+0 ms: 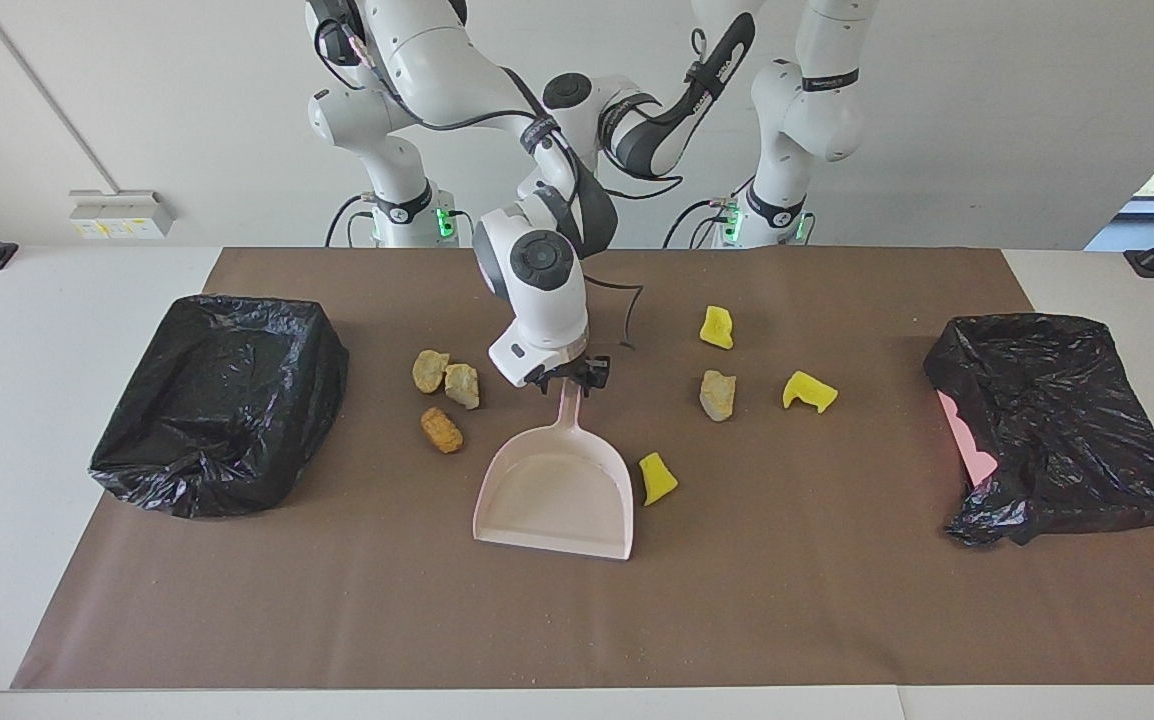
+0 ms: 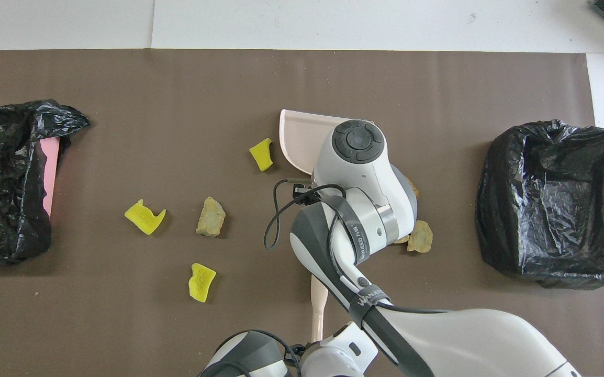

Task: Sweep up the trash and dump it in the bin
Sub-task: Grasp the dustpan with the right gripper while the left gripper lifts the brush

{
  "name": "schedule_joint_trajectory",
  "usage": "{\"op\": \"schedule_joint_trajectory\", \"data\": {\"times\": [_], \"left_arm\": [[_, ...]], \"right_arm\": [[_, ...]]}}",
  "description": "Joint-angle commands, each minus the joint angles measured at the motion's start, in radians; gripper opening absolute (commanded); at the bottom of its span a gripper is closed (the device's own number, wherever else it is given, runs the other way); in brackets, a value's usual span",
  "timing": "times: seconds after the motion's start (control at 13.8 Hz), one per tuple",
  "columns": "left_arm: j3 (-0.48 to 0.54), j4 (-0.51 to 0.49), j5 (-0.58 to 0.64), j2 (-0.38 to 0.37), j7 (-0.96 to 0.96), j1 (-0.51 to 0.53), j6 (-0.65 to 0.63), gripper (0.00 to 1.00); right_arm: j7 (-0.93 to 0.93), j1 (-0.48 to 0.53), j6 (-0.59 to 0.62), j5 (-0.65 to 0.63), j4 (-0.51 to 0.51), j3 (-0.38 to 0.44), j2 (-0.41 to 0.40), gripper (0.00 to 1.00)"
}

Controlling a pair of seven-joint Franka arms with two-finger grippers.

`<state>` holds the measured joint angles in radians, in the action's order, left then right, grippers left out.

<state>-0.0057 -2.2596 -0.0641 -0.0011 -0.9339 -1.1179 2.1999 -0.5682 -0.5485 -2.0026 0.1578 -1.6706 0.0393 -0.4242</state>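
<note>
The dustpan [image 1: 555, 490] lies mid-mat, its long axis running toward and away from the robots, with the handle toward them and the mouth away. The right gripper [image 1: 569, 378] is set at the handle's end; whether it is clenched cannot be told. The left gripper [image 2: 310, 345] is clenched on a pale stick [image 2: 317, 306]. The trash [image 1: 718, 394] is scattered beside the dustpan toward both arms' ends.

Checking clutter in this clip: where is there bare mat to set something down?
Free: the mat strip farther from the robots than the dustpan, between the two black-bagged bins. Crowded: trash lumps lie on both sides of the dustpan, and the right gripper is at its handle.
</note>
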Motion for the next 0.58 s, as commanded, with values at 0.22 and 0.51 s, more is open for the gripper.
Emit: {"op": "schedule_joint_trajectory", "data": {"times": [0.22,0.51], "left_arm": [[-0.007,0.006,0.079,-0.147,0.023,0.118,-0.259,0.00],[-0.008,-0.014,0.082,-0.275,0.183,0.316,-0.402,0.00]], "right_arm": [[-0.076,0.007,0.010,0.043,0.006,-0.004,0.007,0.00],[0.366,0.031,0.027,0.026,0.008,0.011,0.041,0.00]]}}
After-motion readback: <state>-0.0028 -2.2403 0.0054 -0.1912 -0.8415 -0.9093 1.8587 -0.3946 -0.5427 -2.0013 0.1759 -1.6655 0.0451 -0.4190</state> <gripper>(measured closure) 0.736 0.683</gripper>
